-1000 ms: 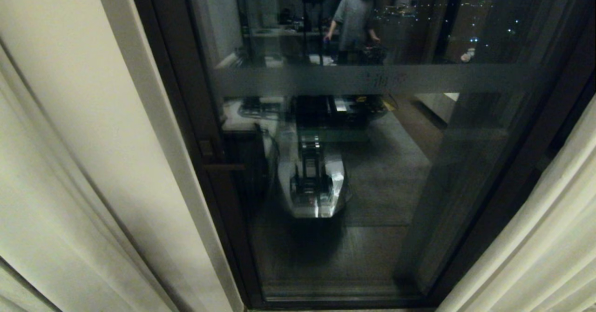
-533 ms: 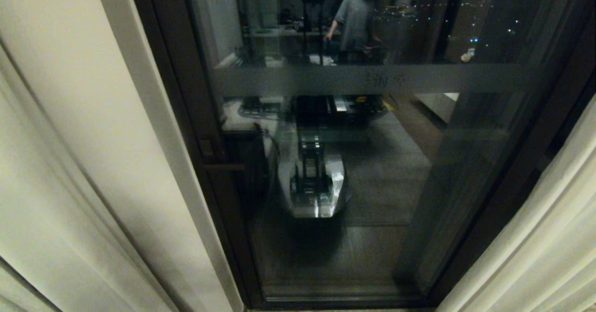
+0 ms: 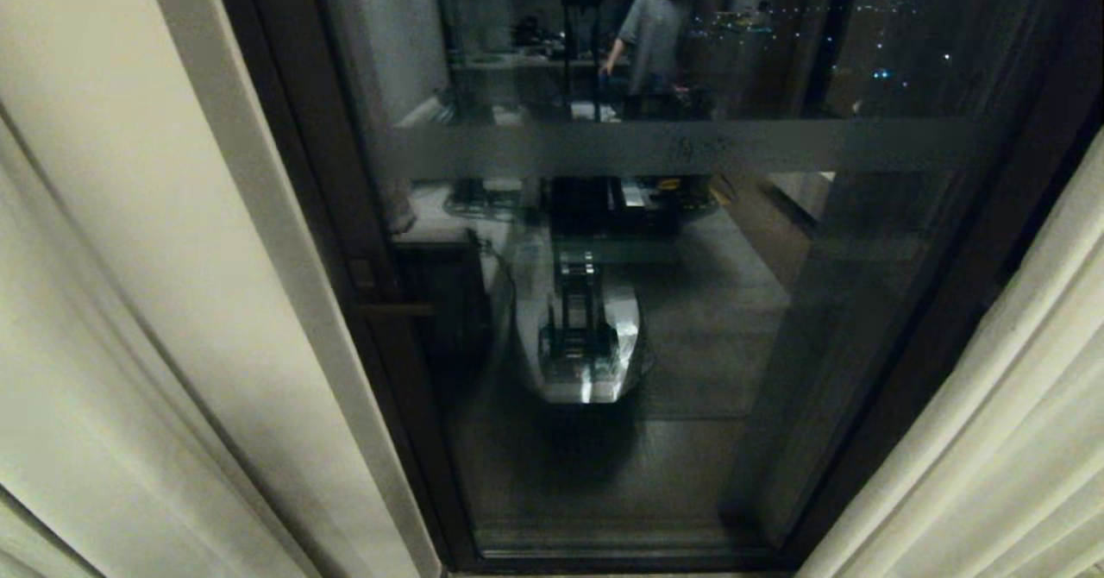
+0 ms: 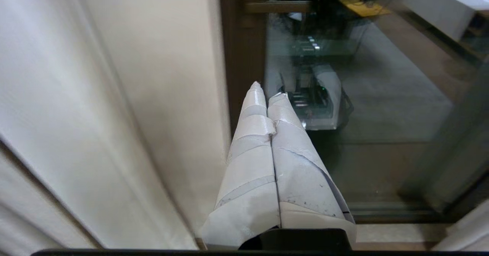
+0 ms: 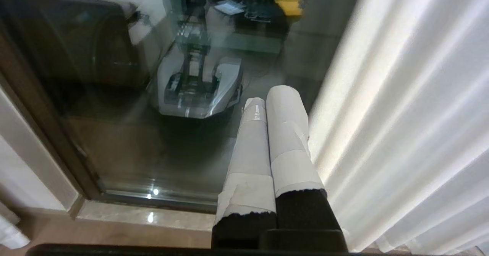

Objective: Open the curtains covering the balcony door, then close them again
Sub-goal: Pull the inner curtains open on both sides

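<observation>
The curtains stand drawn apart: the left cream panel (image 3: 129, 302) and the right pleated panel (image 3: 992, 440) flank the bare balcony door (image 3: 733, 345), dark-framed glass with a frosted band (image 3: 690, 147). Neither gripper shows in the head view. In the left wrist view my left gripper (image 4: 267, 91) is shut and empty, its taped fingers just beside the left curtain's edge (image 4: 114, 95) and in front of the door frame (image 4: 242, 57). My right gripper (image 5: 267, 97) is likewise shut on nothing, close beside the right curtain (image 5: 401, 114) and facing the glass (image 5: 95, 114).
The glass mirrors my own base (image 3: 586, 345) and a standing person (image 3: 655, 30) in the room behind. A handle (image 3: 392, 309) juts from the door's left frame. A pale stone sill (image 5: 133, 217) runs along the door's foot.
The whole head view has shifted a little: door frame and both curtains sit slightly further left in the picture. Nothing in the scene itself has moved.
</observation>
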`<state>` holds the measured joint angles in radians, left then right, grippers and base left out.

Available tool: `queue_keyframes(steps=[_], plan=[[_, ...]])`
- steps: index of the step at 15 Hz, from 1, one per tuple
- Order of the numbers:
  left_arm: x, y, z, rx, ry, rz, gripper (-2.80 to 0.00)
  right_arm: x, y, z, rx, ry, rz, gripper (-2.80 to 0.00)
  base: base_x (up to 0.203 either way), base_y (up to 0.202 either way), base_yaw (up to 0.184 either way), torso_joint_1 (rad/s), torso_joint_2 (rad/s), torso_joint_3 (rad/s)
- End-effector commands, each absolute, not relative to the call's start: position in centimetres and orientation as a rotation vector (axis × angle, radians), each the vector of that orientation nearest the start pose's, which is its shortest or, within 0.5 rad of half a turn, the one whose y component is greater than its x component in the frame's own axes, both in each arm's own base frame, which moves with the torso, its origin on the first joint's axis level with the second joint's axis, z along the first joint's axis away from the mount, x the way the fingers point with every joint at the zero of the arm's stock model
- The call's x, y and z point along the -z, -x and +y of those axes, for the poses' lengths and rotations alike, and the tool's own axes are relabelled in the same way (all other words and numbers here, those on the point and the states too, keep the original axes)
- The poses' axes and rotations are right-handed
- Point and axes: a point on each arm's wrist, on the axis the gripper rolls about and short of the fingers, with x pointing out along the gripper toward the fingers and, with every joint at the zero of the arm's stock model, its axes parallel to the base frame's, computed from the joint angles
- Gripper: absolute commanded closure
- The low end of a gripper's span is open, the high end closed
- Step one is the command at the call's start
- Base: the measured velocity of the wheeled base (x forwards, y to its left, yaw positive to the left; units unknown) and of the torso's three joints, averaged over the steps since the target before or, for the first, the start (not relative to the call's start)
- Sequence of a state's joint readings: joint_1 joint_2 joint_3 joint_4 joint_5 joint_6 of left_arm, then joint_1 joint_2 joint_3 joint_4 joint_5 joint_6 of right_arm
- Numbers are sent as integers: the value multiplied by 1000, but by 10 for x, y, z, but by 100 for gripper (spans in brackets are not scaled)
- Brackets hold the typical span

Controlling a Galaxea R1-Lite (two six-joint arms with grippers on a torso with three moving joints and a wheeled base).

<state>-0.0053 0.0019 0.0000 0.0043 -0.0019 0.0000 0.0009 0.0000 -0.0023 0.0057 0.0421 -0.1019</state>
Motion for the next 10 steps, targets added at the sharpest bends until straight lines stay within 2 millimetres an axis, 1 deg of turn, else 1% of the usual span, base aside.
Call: queue_keyframes(steps=[1,10], plan=[[-75,23,0,9,0,5,0,-75,23,1,-43,103,3,0,0,-208,-9,2,6,2],[-75,23,0,8,0,3,0,-76,23,1,-43,103,2,0,0,-191,-1,4,2,2]])
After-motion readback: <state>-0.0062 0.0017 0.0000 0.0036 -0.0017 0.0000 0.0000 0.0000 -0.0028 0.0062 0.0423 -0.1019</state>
